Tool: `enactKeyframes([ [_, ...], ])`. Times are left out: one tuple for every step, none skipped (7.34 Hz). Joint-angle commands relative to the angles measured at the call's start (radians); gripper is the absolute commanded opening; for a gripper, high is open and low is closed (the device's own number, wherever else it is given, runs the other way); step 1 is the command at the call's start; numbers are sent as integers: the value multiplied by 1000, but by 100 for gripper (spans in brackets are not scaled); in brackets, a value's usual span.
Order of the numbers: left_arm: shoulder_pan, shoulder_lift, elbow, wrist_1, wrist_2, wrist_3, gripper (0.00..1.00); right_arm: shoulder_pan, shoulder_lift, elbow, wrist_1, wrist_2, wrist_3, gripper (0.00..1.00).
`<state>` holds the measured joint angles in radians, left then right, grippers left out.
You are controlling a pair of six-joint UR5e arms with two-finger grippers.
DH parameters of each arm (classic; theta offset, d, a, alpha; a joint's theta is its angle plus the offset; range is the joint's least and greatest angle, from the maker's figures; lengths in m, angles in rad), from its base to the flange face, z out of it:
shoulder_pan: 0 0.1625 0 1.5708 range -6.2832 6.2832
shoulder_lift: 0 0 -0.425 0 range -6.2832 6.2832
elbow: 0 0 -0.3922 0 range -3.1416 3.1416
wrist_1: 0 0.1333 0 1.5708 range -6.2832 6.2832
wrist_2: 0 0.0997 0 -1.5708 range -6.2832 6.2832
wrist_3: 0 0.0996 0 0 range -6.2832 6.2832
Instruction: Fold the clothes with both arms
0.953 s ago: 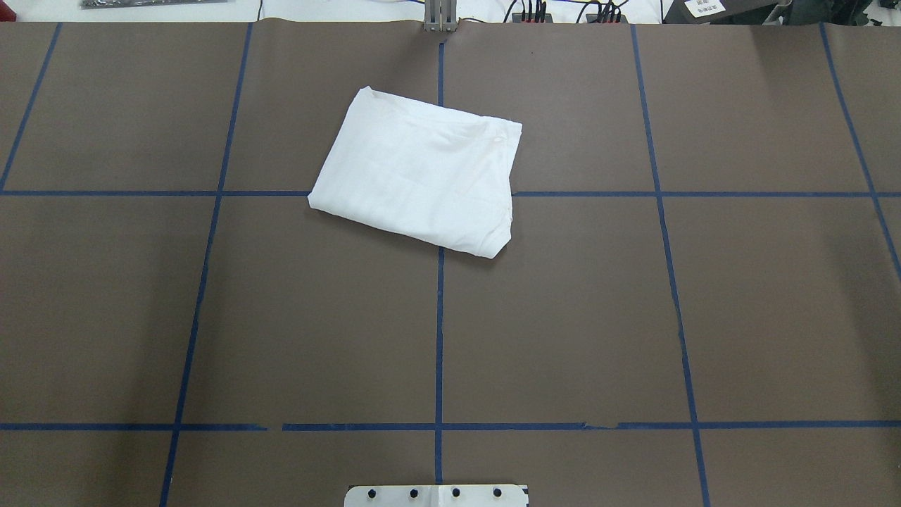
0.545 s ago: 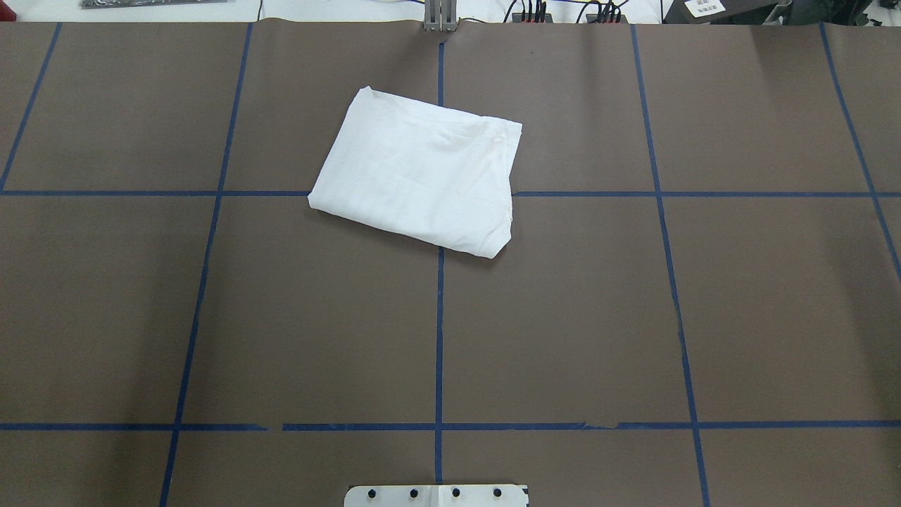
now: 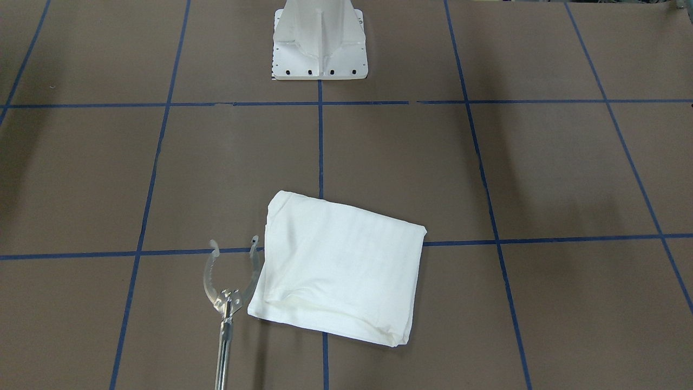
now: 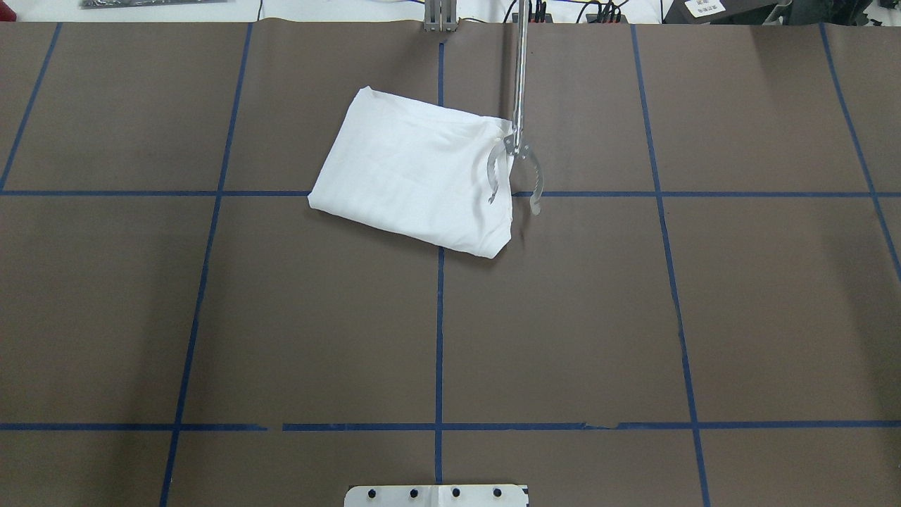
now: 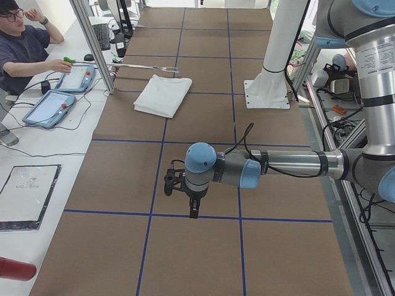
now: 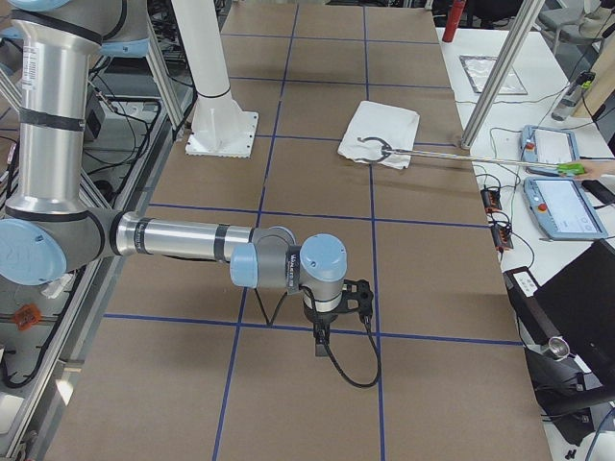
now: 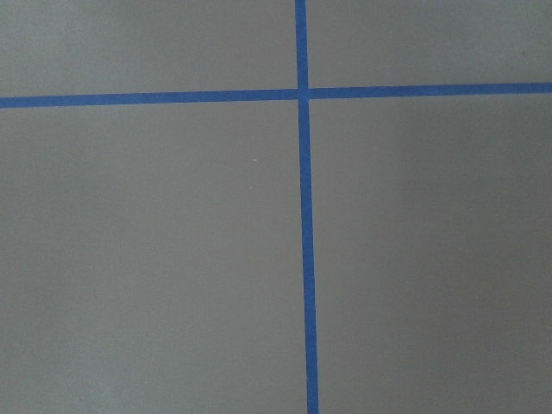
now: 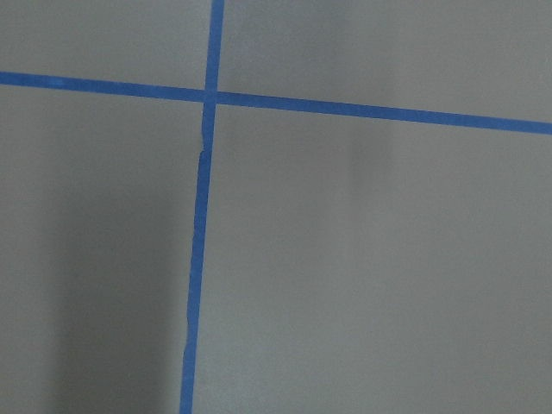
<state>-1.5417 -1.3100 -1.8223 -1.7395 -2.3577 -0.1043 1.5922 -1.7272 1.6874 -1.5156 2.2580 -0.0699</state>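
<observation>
You'll find the white T-shirt [image 4: 412,176] folded into a skewed rectangle. It lies flat on the brown tabletop [image 4: 303,317], across a crossing of the blue tape lines [image 4: 669,193], on the side far from the white pedestal base [image 3: 319,43].

Both sets of fingers are well apart from it. The left arm [image 5: 290,163] stretches level over the tabletop towards the robot's left end, and the left fingers [image 5: 194,208] point straight down above the bare brown surface. The right arm [image 6: 183,238] mirrors it towards the other end, with the right fingers [image 6: 321,340] pointing down likewise. Only the side views show them, so you cannot tell whether either pair is spread or closed. Each wrist camera shows only tabletop and a tape crossing.

A thin metal reacher stick [image 4: 519,77] comes in from the operators' side with its clear claw [image 4: 514,172] spread. One prong is over the shirt's edge on the robot's right, and the other is over the tabletop just beside it. A person's hand [image 5: 62,63] holds the stick's green handle.
</observation>
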Motion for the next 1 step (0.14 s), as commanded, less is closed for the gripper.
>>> enactKeyframes([
  [0,0,0,0,0,0,100,0,0,0,0,0,-1,100],
])
